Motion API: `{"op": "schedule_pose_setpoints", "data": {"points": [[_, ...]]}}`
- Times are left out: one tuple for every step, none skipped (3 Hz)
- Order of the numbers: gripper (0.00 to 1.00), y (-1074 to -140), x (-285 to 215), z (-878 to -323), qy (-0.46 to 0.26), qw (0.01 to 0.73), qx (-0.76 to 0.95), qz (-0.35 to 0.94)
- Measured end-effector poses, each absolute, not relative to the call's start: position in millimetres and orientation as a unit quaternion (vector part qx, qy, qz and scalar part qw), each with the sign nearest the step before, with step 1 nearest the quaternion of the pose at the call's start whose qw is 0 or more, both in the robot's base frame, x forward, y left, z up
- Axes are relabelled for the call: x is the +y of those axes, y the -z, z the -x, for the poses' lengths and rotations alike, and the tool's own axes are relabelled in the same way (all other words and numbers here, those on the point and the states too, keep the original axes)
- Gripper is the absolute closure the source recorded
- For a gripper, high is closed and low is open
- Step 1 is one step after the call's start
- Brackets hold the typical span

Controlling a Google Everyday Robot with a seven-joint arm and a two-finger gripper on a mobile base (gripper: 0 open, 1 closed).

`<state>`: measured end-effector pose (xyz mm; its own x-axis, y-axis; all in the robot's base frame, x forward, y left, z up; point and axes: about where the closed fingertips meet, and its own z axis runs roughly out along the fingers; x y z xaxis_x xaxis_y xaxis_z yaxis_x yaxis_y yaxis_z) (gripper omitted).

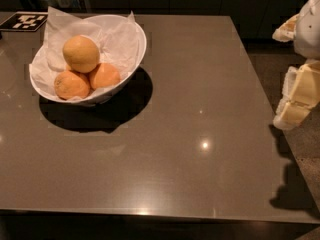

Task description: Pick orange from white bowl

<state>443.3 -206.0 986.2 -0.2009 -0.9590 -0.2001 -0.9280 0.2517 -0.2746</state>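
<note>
Hand (296, 100): far right of the white bowl (142, 43), out past the table (200, 149) edge on that side, holding nothing. It is set fully open.

Orange (81, 53): inside the white bowl, the topmost fruit, resting on two smaller, deeper-orange fruits (71, 84) (104, 75). Crinkled paper (117, 41) lines the bowl and stands up above its rim.

Risks, as we judge them:
- The orange sits on round fruit, not on a flat base. A push from one side could roll it off its perch or down behind the others.
- A grasp coming in too low may catch a smaller fruit or pinch the paper, which could drag the lining out with the lift.
- The bowl has sloped walls, so a sideways knock on the rim may tip or slide it.
- The orange is large and smooth, so a shallow grip may slip.

Room:
- Bare table runs from the bowl's right side to the hand, with nothing in the path.
- The bowl lies near the table's far left corner. A printed marker (24, 21) lies just beyond it, to its far left.
- The space above the bowl looks open, so a descent from above seems safest to us.
</note>
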Motion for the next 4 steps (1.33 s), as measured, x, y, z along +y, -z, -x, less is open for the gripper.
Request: {"op": "schedule_pose_setpoints", "data": {"points": [[0.00, -992.3, -175.0, -454.0, 0.065, 0.149, 0.752, 0.638], [0.00, -993.4, -134.2, -465.5, 0.080, 0.128, 0.715, 0.682], [0.00, -995.8, -129.8, -468.4, 0.084, 0.136, 0.712, 0.684], [0.00, -1000.1, -110.3, -479.6, 0.084, 0.154, 0.696, 0.697]]}}
